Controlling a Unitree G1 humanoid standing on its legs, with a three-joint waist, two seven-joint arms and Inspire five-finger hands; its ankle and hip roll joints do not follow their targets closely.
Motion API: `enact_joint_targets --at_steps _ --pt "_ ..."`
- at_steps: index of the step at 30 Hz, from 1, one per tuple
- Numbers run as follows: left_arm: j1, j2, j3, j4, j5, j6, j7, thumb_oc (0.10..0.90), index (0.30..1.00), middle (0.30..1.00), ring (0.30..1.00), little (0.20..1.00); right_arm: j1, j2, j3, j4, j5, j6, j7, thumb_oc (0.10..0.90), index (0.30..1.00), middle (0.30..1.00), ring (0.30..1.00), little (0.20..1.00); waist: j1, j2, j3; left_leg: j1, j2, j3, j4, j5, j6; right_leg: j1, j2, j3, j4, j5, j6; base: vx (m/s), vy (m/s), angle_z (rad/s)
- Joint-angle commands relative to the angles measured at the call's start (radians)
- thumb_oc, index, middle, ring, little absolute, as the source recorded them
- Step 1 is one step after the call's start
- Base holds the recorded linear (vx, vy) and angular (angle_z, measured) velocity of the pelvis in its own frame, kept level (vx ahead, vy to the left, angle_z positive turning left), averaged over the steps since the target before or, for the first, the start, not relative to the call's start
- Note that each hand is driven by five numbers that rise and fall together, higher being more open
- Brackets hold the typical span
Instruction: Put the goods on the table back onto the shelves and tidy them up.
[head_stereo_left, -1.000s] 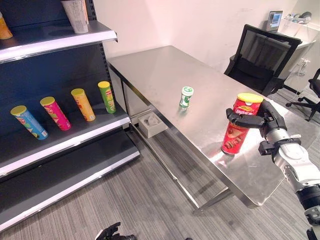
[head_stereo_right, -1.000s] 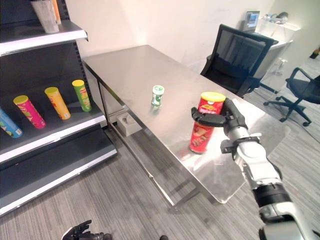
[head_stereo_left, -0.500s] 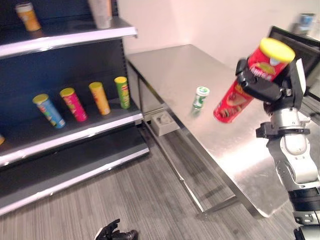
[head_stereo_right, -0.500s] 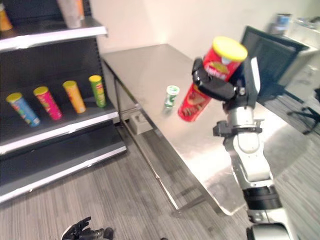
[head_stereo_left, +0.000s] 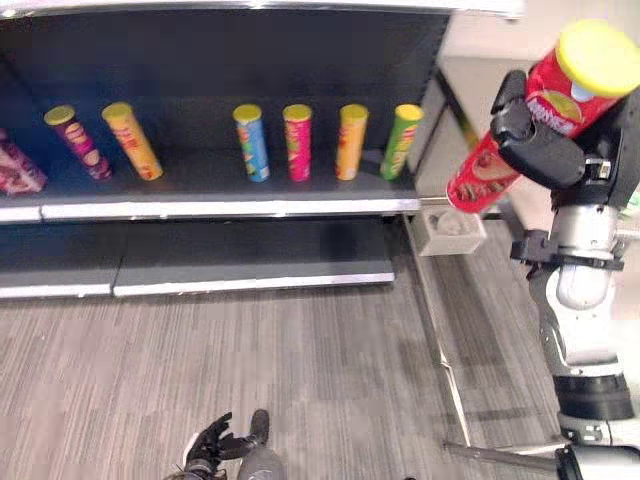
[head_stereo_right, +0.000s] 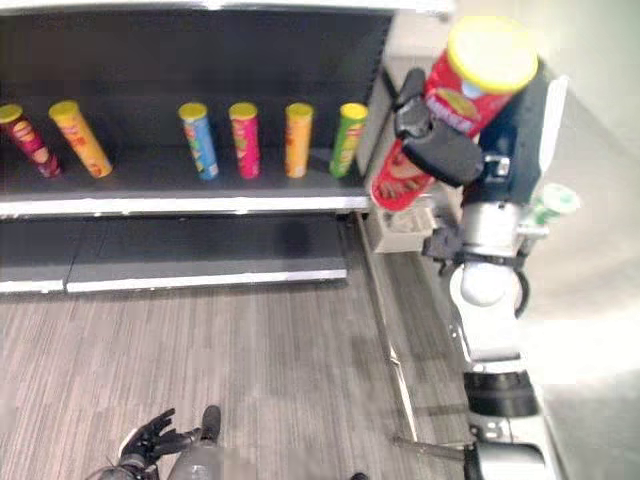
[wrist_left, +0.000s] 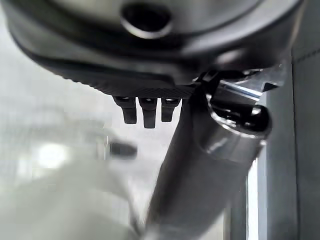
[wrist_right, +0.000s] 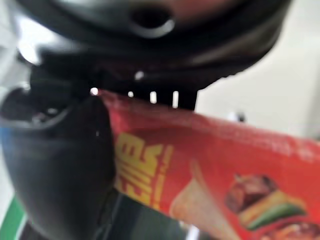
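Our right hand (head_stereo_left: 545, 150) grips the red can (head_stereo_left: 540, 115) aloft, tilted; the shelf (head_stereo_left: 230, 195) lies left of it. Our left hand (head_stereo_left: 208, 447) hangs low, probably relaxed.

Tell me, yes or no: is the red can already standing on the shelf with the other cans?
No. The red can is tilted in mid-air, gripped by the right hand, off to the right of the cans on the shelf.

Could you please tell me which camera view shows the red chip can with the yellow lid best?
The left eye view: the whole tilted red chip can with the yellow lid shows, clasped by the right hand. The right eye view matches, slightly more covered. The right wrist view gives just its printed side, very close.
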Motion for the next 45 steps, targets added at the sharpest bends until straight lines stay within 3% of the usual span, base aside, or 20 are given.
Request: enact_joint_targets --at_steps 1,4,5,6,7,8,9,11,12,17,18,21,22,24,26,29,32,37,41,45 --pt "0.07 0.022 -0.062 -0.053 0.088 -0.028 0.017 0.8 0.9 0.9 0.9 0.9 -0.11 -0.091 -0.016 -0.082 -0.046 -0.056 0.009 0.4 0.3 0.3 0.3 0.3 0.007 0.047 -0.111 0.058 0.027 0.015 -0.037 -0.139 0.002 -0.055 -0.038 0.037 0.059 -0.131 0.163 0.05 0.618 0.41" --pt "0.062 0.038 -0.042 -0.056 0.089 -0.026 0.023 0.8 0.9 0.9 0.9 0.9 -0.075 -0.093 -0.013 -0.081 -0.042 -0.051 0.029 0.4 0.3 0.3 0.3 0.3 -0.011 0.051 -0.101 0.063 -0.002 0.015 -0.044 -0.144 0.024 -0.099 0.005 0.126 0.141 -0.187 0.131 0.01 0.347 0.27" --pt "0.059 0.039 -0.027 -0.061 0.068 -0.028 0.019 0.8 0.9 0.9 0.9 0.9 -0.05 -0.102 -0.018 -0.095 -0.03 -0.055 0.05 0.4 0.3 0.3 0.3 0.3 -0.037 0.063 -0.086 0.074 -0.025 -0.009 -0.05 -0.137 0.04 -0.139 0.132 0.239 0.171 -0.289 0.091 0.08 0.284 0.31" --pt "0.06 0.039 -0.023 -0.06 0.062 -0.028 0.015 0.8 0.9 0.9 0.9 0.9 -0.043 -0.105 -0.019 -0.1 -0.026 -0.057 0.056 0.4 0.3 0.3 0.3 0.3 -0.039 0.064 -0.081 0.08 -0.031 -0.016 -0.05 -0.136 0.045 -0.155 0.188 0.263 0.171 -0.32 0.076 0.07 0.207 0.39" --pt "0.06 0.039 -0.023 -0.06 0.062 -0.028 0.015 0.8 0.9 0.9 0.9 0.9 -0.043 -0.105 -0.019 -0.1 -0.026 -0.057 0.056 0.4 0.3 0.3 0.3 0.3 -0.039 0.064 -0.081 0.08 -0.031 -0.016 -0.05 -0.136 0.045 -0.155 0.188 0.263 0.171 -0.32 0.076 0.08 0.077 0.65" --pt "0.056 0.039 -0.023 -0.064 0.054 -0.026 0.016 0.8 0.9 0.9 0.9 0.9 -0.036 -0.104 -0.012 -0.103 -0.019 -0.068 0.064 0.4 0.3 0.3 0.3 0.3 -0.052 0.058 -0.065 0.092 -0.049 -0.03 -0.051 -0.136 0.055 -0.195 0.305 0.3 0.149 -0.349 0.045 0.05 0.049 0.5" --pt "0.048 0.036 -0.023 -0.067 0.05 -0.024 0.017 0.8 0.9 0.9 0.9 0.9 -0.035 -0.098 -0.004 -0.1 -0.019 -0.073 0.065 0.4 0.3 0.3 0.3 0.3 -0.058 0.051 -0.056 0.093 -0.059 -0.038 -0.051 -0.134 0.059 -0.22 0.351 0.328 0.13 -0.342 0.039 0.07 0.062 0.19" --pt "0.042 0.034 -0.021 -0.066 0.051 -0.025 0.018 0.8 0.9 0.9 0.9 0.9 -0.029 -0.098 0.001 -0.099 -0.023 -0.076 0.063 0.4 0.3 0.3 0.3 0.3 -0.065 0.046 -0.05 0.097 -0.07 -0.047 -0.051 -0.135 0.062 -0.235 0.381 0.359 0.115 -0.334 0.033 0.05 0.003 0.16" --pt "0.034 0.024 -0.027 -0.069 0.054 -0.03 0.015 0.8 0.9 0.9 0.9 0.9 -0.03 -0.096 0.013 -0.094 -0.019 -0.074 0.072 0.4 0.3 0.3 0.3 0.3 -0.067 0.031 -0.046 0.104 -0.099 -0.083 -0.05 -0.138 0.07 -0.214 0.411 0.428 0.063 -0.32 0.018 0.17 -0.058 0.52" --pt "0.069 -0.013 -0.026 -0.142 0.006 -0.038 0.014 0.8 0.9 0.9 0.9 0.9 -0.002 -0.086 0.036 -0.11 -0.017 -0.074 0.096 0.4 0.3 0.3 0.3 0.3 -0.062 0.022 -0.036 0.069 -0.114 -0.113 0.083 -0.191 0.063 -0.136 0.407 0.41 -0.03 -0.286 0.012 0.11 -0.063 0.4" --pt "0.068 -0.018 -0.033 -0.166 -0.003 -0.04 0.012 0.8 0.9 0.9 0.9 0.9 0.0 -0.09 0.035 -0.107 -0.019 -0.076 0.093 0.4 0.3 0.3 0.3 0.3 -0.058 0.026 -0.014 0.008 -0.106 -0.088 0.163 -0.19 0.031 -0.113 0.388 0.381 -0.04 -0.297 0.009 -0.02 0.06 0.47" --pt "0.077 -0.028 -0.038 -0.152 0.003 -0.036 0.012 0.8 0.9 0.9 0.9 0.9 -0.005 -0.08 0.051 -0.11 -0.03 -0.068 0.097 0.4 0.3 0.3 0.3 0.3 -0.056 0.031 -0.018 -0.036 -0.046 -0.079 0.156 -0.174 0.019 -0.101 0.366 0.367 -0.041 -0.313 0.016 0.07 0.153 0.66" --pt "0.077 -0.024 -0.038 -0.131 0.013 -0.034 0.016 0.8 0.9 0.9 0.9 0.9 -0.006 -0.069 0.062 -0.113 -0.037 -0.068 0.1 0.4 0.3 0.3 0.3 0.3 -0.054 0.029 -0.025 -0.047 0.006 -0.091 0.114 -0.132 0.008 -0.102 0.351 0.37 -0.041 -0.323 0.021 0.11 0.174 0.44" --pt "0.077 -0.024 -0.038 -0.13 0.013 -0.034 0.016 0.8 0.9 0.9 0.9 0.9 -0.006 -0.068 0.063 -0.113 -0.038 -0.068 0.1 0.4 0.3 0.3 0.3 0.3 -0.055 0.028 -0.027 -0.045 0.007 -0.092 0.107 -0.128 0.006 -0.103 0.352 0.369 -0.041 -0.323 0.02 0.08 0.141 0.12" --pt "0.072 -0.024 -0.035 -0.1 0.015 -0.038 0.033 0.8 0.9 0.9 0.9 0.9 -0.004 -0.064 0.076 -0.102 -0.044 -0.072 0.088 0.4 0.3 0.3 0.3 0.3 -0.055 0.034 -0.03 -0.071 0.102 -0.093 0.005 -0.056 -0.02 -0.097 0.323 0.374 -0.041 -0.363 0.036 0.17 0.297 0.16" --pt "0.071 -0.026 -0.034 -0.078 0.037 -0.041 0.037 0.8 0.9 0.9 0.9 0.9 0.012 -0.076 0.075 -0.113 -0.066 -0.059 0.089 0.4 0.3 0.3 0.3 0.3 -0.057 0.074 -0.054 -0.071 0.152 -0.063 -0.051 -0.034 -0.052 -0.073 0.3 0.378 -0.041 -0.385 0.055 0.18 0.331 -0.08" --pt "0.062 -0.022 -0.046 -0.051 0.088 -0.038 0.039 0.8 0.9 0.9 0.9 0.9 0.037 -0.045 0.062 -0.141 -0.099 -0.047 0.093 0.4 0.3 0.3 0.3 0.3 -0.062 0.098 -0.086 -0.025 0.096 -0.06 -0.049 -0.037 -0.058 -0.049 0.216 0.365 -0.041 -0.35 0.094 0.28 0.53 -0.16" --pt "0.06 0.019 -0.021 -0.041 0.119 -0.037 0.046 0.8 0.9 0.9 0.9 0.9 -0.013 0.011 0.112 -0.127 -0.122 -0.03 0.098 0.4 0.3 0.3 0.3 0.3 -0.045 0.086 -0.074 0.052 -0.016 0.023 -0.041 -0.122 0.04 -0.131 0.075 0.387 0.131 -0.293 0.123 0.1 0.393 -0.08" --pt "0.069 0.032 -0.001 -0.05 0.109 -0.035 0.047 0.8 0.9 0.9 0.9 0.9 -0.009 0.023 0.138 -0.12 -0.119 -0.026 0.112 0.4 0.3 0.3 0.3 0.3 -0.05 0.089 -0.05 0.089 -0.035 0.045 -0.049 -0.148 0.067 -0.193 0.088 0.384 0.22 -0.263 0.113 0.05 0.176 -0.47" --pt "0.055 0.027 -0.005 -0.052 0.097 -0.04 0.048 0.8 0.9 0.9 0.9 0.9 -0.038 0.024 0.158 -0.12 -0.11 -0.032 0.116 0.4 0.3 0.3 0.3 0.3 -0.066 0.091 -0.024 0.1 -0.037 0.035 -0.051 -0.158 0.065 -0.27 0.151 0.409 0.128 -0.23 0.116 0.04 -0.014 0.11"
